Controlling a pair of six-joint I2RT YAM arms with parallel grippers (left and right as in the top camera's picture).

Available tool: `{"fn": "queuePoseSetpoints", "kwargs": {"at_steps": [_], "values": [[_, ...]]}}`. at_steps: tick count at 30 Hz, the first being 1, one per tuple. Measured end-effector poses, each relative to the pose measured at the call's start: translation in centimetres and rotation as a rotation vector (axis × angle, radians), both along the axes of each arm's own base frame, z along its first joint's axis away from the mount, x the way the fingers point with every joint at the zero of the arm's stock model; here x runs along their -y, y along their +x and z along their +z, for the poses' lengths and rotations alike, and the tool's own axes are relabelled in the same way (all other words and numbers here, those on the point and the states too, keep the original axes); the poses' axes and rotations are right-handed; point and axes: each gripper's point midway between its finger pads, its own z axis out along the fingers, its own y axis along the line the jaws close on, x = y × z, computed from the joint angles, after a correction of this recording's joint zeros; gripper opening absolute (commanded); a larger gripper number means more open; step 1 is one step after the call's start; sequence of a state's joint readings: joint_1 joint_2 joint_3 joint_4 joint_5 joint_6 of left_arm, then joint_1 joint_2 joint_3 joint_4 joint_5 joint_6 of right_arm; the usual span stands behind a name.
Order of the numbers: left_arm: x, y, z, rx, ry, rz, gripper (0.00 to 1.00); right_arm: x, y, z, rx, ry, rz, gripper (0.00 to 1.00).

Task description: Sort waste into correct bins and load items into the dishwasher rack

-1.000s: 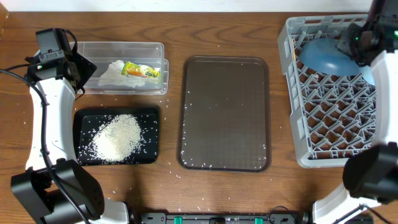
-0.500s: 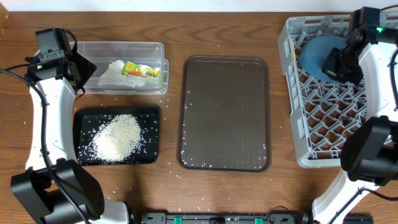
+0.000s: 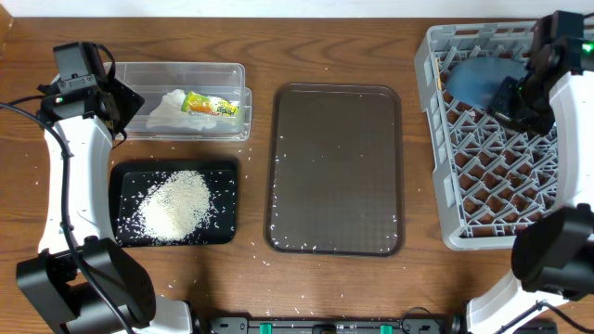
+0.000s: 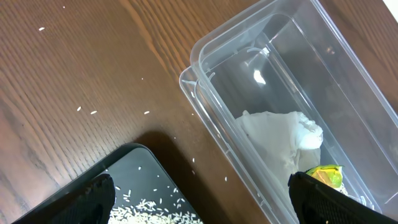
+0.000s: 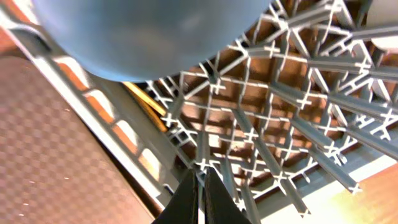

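Dark-blue dish (image 3: 473, 79) in the rack (image 3: 483, 195), at its upper-left corner as seen from overhead, right edge hidden behind the right arm (image 3: 560, 88) and top cut off in the wrist view; right tool (image 5: 200, 186) closed on nothing, tips together just over the lattice; yellowish strip (image 5: 146, 99) under the grid, too obscured to identify. Left tool (image 4: 211, 202) open, only two dark finger ends visible at the bottom corners, above the tub (image 4: 205, 93) holding tissue (image 4: 280, 137) and wrapper (image 4: 324, 176), the latter mostly cut off. Rice (image 3: 176, 204) heaped in black tray (image 3: 125, 172), stray grains on surface (image 3: 334, 46) and brown tray (image 3: 334, 167).
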State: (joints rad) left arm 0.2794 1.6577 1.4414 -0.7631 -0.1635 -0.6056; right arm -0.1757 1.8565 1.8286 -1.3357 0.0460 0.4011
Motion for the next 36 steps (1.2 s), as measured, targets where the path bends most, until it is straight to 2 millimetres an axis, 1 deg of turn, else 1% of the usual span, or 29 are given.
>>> {"fn": "queuePoseSetpoints", "kwargs": {"at_steps": [2,5,9,12,15,19,21,24,25,26,27,29,32,36], "values": [[0.0,0.0,0.0,0.0,0.0,0.0,0.92,-0.5,0.2,0.4,0.017,0.006,0.014,0.01],[0.0,0.0,0.0,0.0,0.0,0.0,0.92,-1.9,0.4,0.7,0.03,0.028,0.055,0.01],[0.0,0.0,0.0,0.0,0.0,0.0,0.92,-4.3,0.4,1.5,0.048,0.043,0.129,0.02],[0.0,0.0,0.0,0.0,0.0,0.0,0.92,-6.4,-0.3,2.5,0.054,0.035,0.21,0.02],[0.0,0.0,0.0,-0.001,0.0,0.0,0.92,-8.9,-1.7,3.9,0.055,-0.013,0.3,0.05],[0.0,0.0,0.0,0.0,0.0,0.0,0.92,-11.5,-5.1,6.3,0.042,-0.145,0.413,0.09],[0.0,0.0,0.0,0.0,0.0,0.0,0.92,-12.7,-6.7,7.4,0.047,-0.184,0.46,0.1],[0.0,0.0,0.0,0.0,0.0,0.0,0.92,-14.5,-8.0,8.4,0.073,-0.195,0.521,0.12],[0.0,0.0,0.0,-0.001,0.0,0.0,0.92,-15.3,-8.3,8.5,0.08,-0.193,0.546,0.19],[0.0,0.0,0.0,0.0,0.0,0.0,0.92,-16.0,-8.6,8.3,0.079,-0.189,0.561,0.38],[0.0,0.0,0.0,-0.001,0.0,0.0,0.92,-16.7,-9.0,8.0,0.072,-0.187,0.583,0.99],[0.0,0.0,0.0,0.0,0.0,0.0,0.92,-17.9,-9.8,6.8,0.036,-0.195,0.636,0.99],[0.0,0.0,0.0,-0.001,0.0,0.0,0.92,-19.5,-11.2,4.3,-0.025,-0.208,0.715,0.99],[0.0,0.0,0.0,0.0,0.0,0.0,0.92,-19.9,-12.9,1.9,-0.112,-0.223,0.763,0.99]]}}
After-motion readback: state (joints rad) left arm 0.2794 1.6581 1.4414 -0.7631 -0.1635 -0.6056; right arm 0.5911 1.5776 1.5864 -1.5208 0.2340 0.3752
